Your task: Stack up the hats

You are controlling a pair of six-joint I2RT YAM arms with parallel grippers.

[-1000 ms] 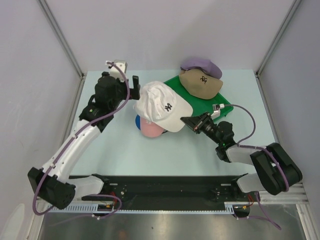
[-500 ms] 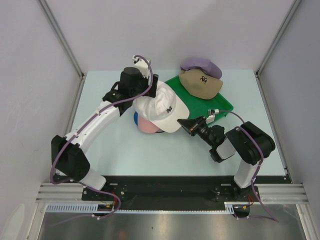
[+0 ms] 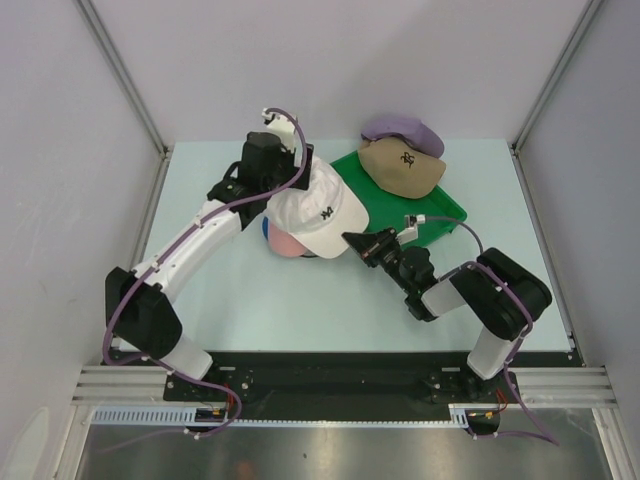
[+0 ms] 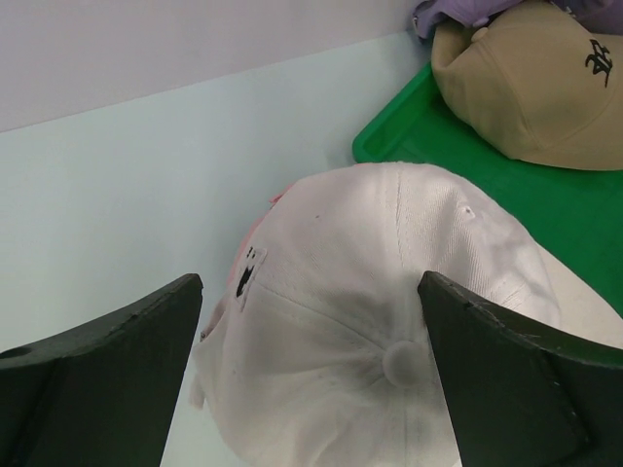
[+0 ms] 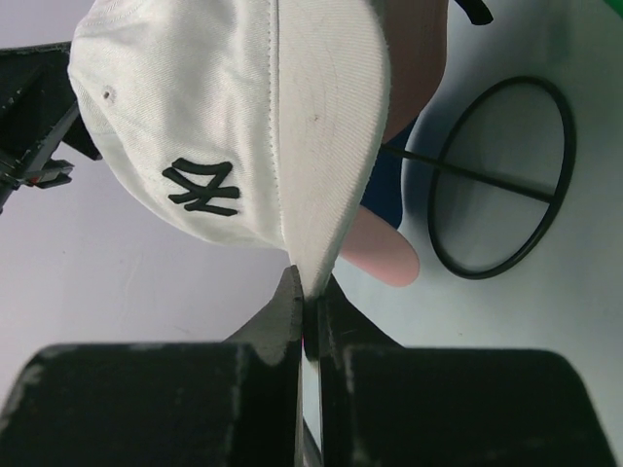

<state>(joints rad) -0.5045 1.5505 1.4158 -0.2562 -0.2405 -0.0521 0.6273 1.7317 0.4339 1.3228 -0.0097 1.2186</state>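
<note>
The white hat [image 3: 318,208] lies on top of a pink hat [image 3: 283,243] and a blue hat [image 3: 270,235] left of centre. My right gripper [image 3: 352,243] is shut on the tip of the white brim [image 5: 321,146], as the right wrist view [image 5: 310,297] shows. My left gripper [image 3: 303,172] hangs open over the back of the white crown [image 4: 389,321], one finger [image 4: 97,389] on each side and apart from the fabric. A tan hat [image 3: 402,165] and a lavender hat [image 3: 400,128] rest on the green tray [image 3: 440,212].
A black wire-frame stand [image 5: 501,175] sits under the stacked hats, its round foot on the table. The green tray's near corner [image 4: 409,136] lies just right of the white hat. Grey walls close in the table on three sides.
My left arm swung right from beside the white hat to over its crown. The right gripper, holding the brim, moved left, and the white hat shifted left over the pink and blue hats.
</note>
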